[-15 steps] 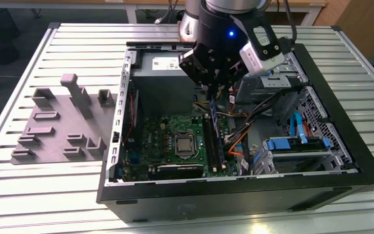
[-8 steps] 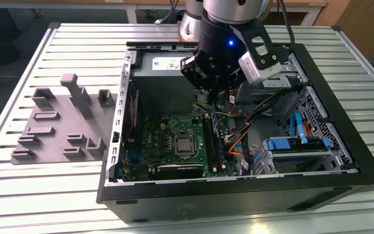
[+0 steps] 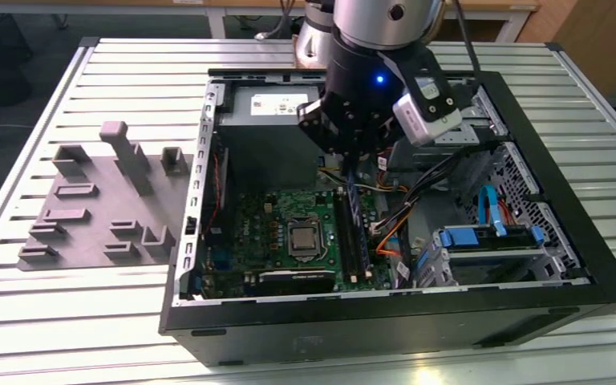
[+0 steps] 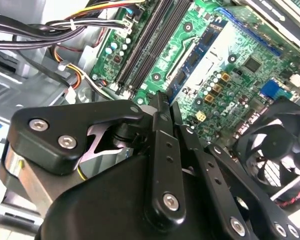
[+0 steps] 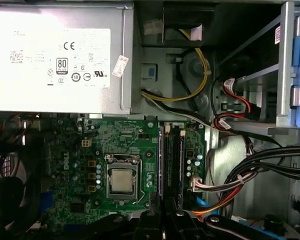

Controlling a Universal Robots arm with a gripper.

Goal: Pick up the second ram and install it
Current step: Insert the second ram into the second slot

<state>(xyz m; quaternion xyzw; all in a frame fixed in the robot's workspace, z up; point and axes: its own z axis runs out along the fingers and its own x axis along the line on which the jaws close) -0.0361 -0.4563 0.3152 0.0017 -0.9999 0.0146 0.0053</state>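
The second ram (image 5: 160,165) is a thin blue stick held in my gripper above the slot row beside the CPU socket (image 5: 122,180). Its blue face with black chips (image 4: 190,57) runs away from my fingertips, and it shows as a thin line over the motherboard (image 3: 340,233). My gripper (image 3: 349,164) hangs inside the open computer case, above the far end of the slots. Its black fingers (image 4: 160,130) lie close together with one end of the stick between them, and the gripper (image 4: 162,97) points down. The gripper (image 5: 165,220) holds the stick by that end.
A grey holder tray (image 3: 94,208) lies on the slatted table at the exterior view's left. The power supply (image 3: 270,104) fills the case's far end. Cable bundles (image 3: 415,192) and blue drive brackets (image 3: 480,237) crowd the exterior view's right. A black fan (image 4: 275,150) sits beside the board.
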